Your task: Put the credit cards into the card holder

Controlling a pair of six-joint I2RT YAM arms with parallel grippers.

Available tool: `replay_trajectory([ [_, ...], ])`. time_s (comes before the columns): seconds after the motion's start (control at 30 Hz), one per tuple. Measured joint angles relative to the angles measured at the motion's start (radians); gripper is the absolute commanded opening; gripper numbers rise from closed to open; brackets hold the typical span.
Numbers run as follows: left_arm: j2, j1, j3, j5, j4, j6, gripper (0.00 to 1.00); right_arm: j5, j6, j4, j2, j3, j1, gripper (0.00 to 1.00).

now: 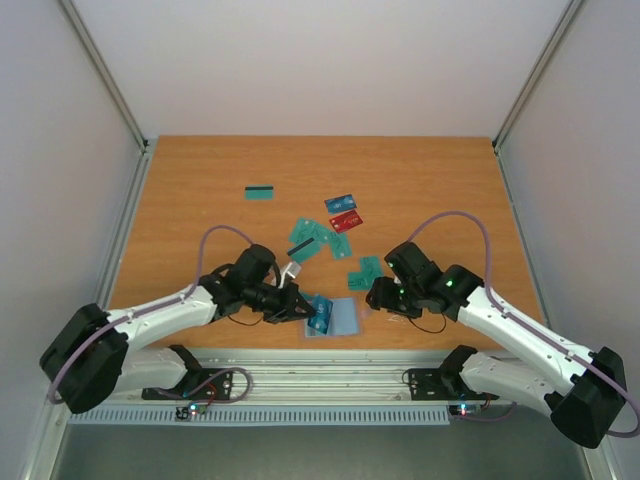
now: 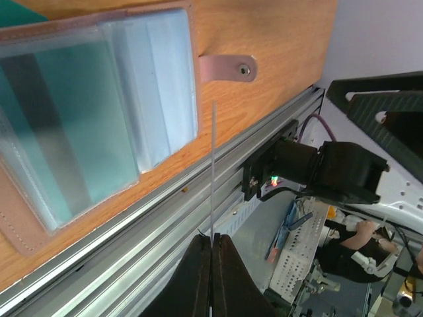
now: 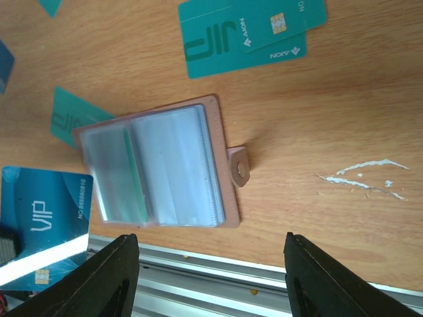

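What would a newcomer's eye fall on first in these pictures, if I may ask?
The open card holder lies at the table's near edge, one teal card already in a clear sleeve. The left gripper is shut on a blue card beside it, and the right gripper stands open nearby. Loose cards lie scattered mid-table.

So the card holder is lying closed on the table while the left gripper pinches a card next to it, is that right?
Not quite. The card holder lies open, not closed. The right wrist view shows it spread flat with its clear sleeves facing up. The rest holds: the left gripper pinches a card next to it.
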Motion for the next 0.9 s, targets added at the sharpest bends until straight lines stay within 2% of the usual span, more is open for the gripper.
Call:
replay_trajectory([
  [0.5, 0.195, -0.041, -0.026, 0.002, 0.132, 0.033, 0.0, 0.018, 0.024, 0.047, -0.033, -0.127, 0.0, 0.58],
  [0.9, 0.161, -0.042, -0.025, -0.046, 0.041, 0.095, 0.0, 0.009, 0.043, 0.124, -0.009, -0.157, 0.0, 0.56],
])
